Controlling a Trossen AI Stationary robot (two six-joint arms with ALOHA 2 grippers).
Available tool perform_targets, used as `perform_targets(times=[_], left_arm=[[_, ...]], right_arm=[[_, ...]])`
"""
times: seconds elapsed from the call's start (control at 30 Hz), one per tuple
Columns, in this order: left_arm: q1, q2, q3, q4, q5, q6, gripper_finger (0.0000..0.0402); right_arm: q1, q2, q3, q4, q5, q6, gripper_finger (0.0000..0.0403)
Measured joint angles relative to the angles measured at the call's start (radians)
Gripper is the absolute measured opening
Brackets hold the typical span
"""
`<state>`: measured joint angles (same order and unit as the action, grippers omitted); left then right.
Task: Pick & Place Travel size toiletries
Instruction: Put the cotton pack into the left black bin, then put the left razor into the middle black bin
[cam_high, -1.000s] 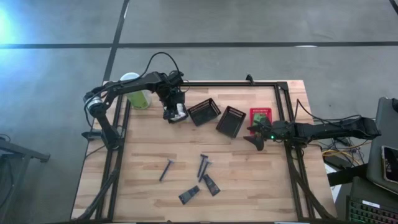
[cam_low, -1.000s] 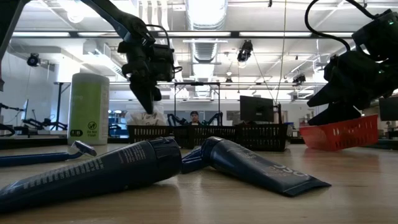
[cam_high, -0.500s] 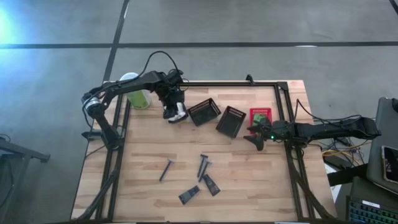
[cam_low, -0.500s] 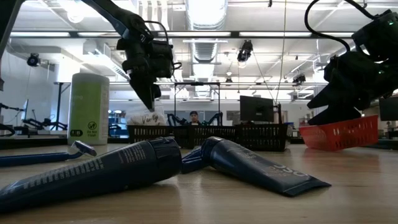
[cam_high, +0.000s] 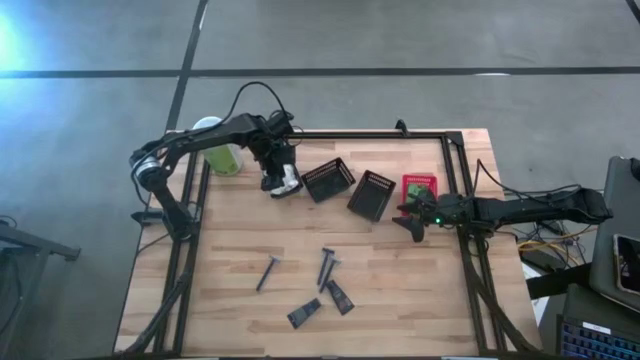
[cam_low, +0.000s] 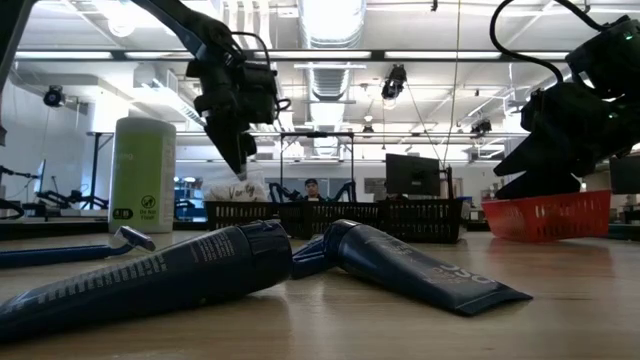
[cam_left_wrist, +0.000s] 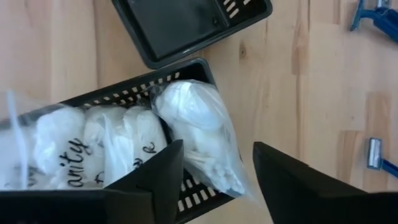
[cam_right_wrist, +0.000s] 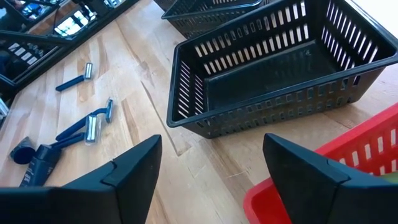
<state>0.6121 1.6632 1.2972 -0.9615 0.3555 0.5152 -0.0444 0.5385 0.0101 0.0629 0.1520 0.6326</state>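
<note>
White wrapped packets (cam_left_wrist: 124, 143) lie in a black basket (cam_left_wrist: 118, 93) at the far left. One packet (cam_left_wrist: 193, 124) rests across its rim, the clear bag end hanging outside. My left gripper (cam_high: 280, 178) (cam_left_wrist: 214, 168) hangs open just above that packet, fingers pointing down. Razors (cam_high: 268, 272) and dark tubes (cam_high: 340, 297) lie on the near half of the table. My right gripper (cam_high: 408, 218) (cam_right_wrist: 214, 168) stands open at the red basket (cam_high: 420, 187), which sits level on the table. My right gripper stands at the corner of the red basket (cam_right_wrist: 273, 196) that faces it, one finger (cam_right_wrist: 311, 174) over the basket's inside and the other outside. Whether either finger touches the rim, I cannot tell.
Two empty black baskets (cam_high: 328, 180) (cam_high: 371, 193) sit between the arms. A tall pale-green canister (cam_high: 222, 152) stands at the far left corner. Bare wood lies between the baskets and the razors. A black frame runs along the table's edges.
The red basket, tilted a second ago, has come down level on the table beside my right gripper. My left gripper has risen a little above the packets.
</note>
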Motion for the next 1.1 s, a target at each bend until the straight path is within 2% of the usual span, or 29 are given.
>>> perform_targets(times=[0.37, 0.53, 0.7, 0.87, 0.97, 1.1], left_arm=[[0.0, -0.087, 0.0, -0.001, -0.067, -0.033, 0.0281], [-0.001, -0.154, 0.0, -0.001, -0.058, -0.05, 0.0297], [-0.003, -0.209, -0.001, -0.013, -0.019, -0.136, 0.0283], [-0.005, -0.244, -0.006, -0.021, 0.017, -0.193, 0.0243], [-0.018, -0.248, -0.008, -0.017, 0.067, -0.129, 0.021], [-0.05, -0.248, -0.009, 0.004, 0.17, 0.075, 0.0171]], right_arm=[[0.0, 0.0, 0.0, 0.001, 0.0, 0.0, 0.0247], [0.0, 0.0, 0.0, 0.001, 0.0, 0.0, 0.0237], [0.0, 0.0, 0.0, 0.0, 0.0, 0.0, 0.0229], [0.0, 0.0, 0.0, 0.0, 0.0, 0.0, 0.0224], [0.0, 0.0, 0.0, 0.0, 0.0, 0.0, 0.0224], [0.0, 0.0, 0.0, 0.001, -0.003, 0.0, 0.0235]])
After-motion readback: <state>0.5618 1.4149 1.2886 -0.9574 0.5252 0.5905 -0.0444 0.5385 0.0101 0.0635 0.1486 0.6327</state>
